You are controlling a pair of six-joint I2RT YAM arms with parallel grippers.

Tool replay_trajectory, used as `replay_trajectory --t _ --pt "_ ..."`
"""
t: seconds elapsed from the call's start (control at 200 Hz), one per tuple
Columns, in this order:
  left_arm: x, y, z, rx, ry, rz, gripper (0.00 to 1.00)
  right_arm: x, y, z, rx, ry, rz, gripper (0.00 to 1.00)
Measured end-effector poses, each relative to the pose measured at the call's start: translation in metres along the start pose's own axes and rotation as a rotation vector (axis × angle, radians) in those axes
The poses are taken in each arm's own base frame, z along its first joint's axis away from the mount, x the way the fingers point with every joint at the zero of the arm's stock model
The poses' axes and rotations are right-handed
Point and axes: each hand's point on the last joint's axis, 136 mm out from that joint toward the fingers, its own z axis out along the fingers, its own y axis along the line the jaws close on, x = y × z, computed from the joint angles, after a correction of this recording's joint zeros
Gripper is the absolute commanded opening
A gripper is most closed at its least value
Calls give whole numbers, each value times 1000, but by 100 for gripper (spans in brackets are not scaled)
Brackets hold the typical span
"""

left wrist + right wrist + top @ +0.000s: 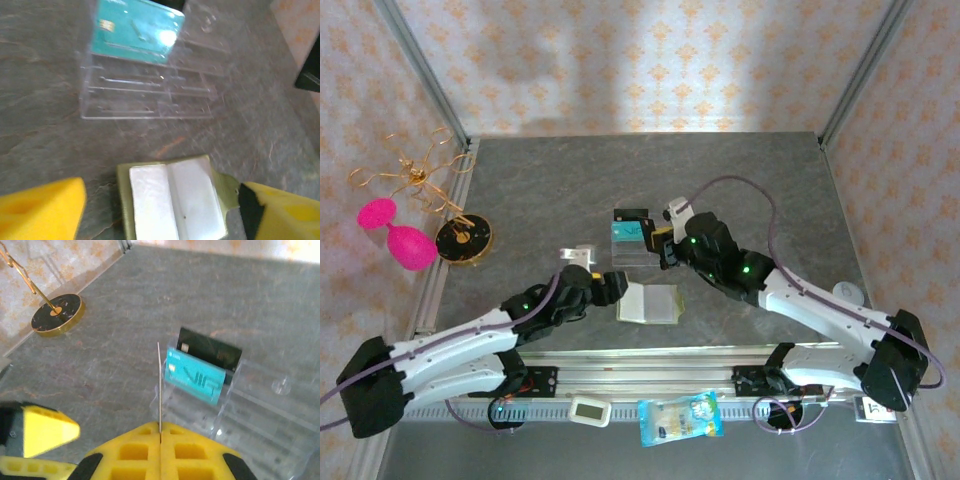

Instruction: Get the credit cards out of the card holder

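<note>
The olive card holder point(172, 200) lies open on the table, its pale inner pockets facing up, also visible from above point(648, 302). My left gripper point(162, 192) hangs open over it, one yellow finger point(40, 210) on each side, and sits at its left edge in the top view point(610, 290). My right gripper point(160, 432) is shut on a thin credit card point(159, 390) seen edge-on, above the clear tray point(250, 415). A teal credit card point(195, 376) stands in that tray with a dark card point(210, 354) behind it.
A gold wire stand on a round black base point(463, 238) and a pink object point(400, 235) are at the table's left edge. A snack packet point(680, 418) and a small white device point(590, 410) lie by the front rail. My right gripper point(665, 248) is above the tray point(632, 250).
</note>
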Motion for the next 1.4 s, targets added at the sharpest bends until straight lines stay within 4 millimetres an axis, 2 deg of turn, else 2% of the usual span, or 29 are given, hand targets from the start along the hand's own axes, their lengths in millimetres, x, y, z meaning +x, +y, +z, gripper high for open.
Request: replay_trajectory --t 0.145,0.41,0.571,0.801,0.916,1.031,1.226,1.402 --pt "-12 15 -16 -58 -59 -18 99 -21 -3 9 -8 4 -134 0" --pt "-33 42 -37 -179 -175 -37 99 -19 0 48 -80 167 -334 0" --pt "-50 47 -48 -208 -256 -47 99 -17 -3 60 -131 247 -412 0" --pt "-68 51 -55 -249 -315 -22 99 -28 -16 79 -245 324 -465 0" --pt "-72 51 -56 -256 -322 -2 99 -30 -27 84 -279 360 -482 0" --pt "-73 52 -55 -264 -322 20 99 -41 -34 88 -295 367 -512 0" --pt "-75 52 -52 -281 -321 55 99 -64 -29 85 -331 340 -589 0" --pt "-82 48 -50 -286 -333 78 99 -74 -28 86 -364 335 -652 0"
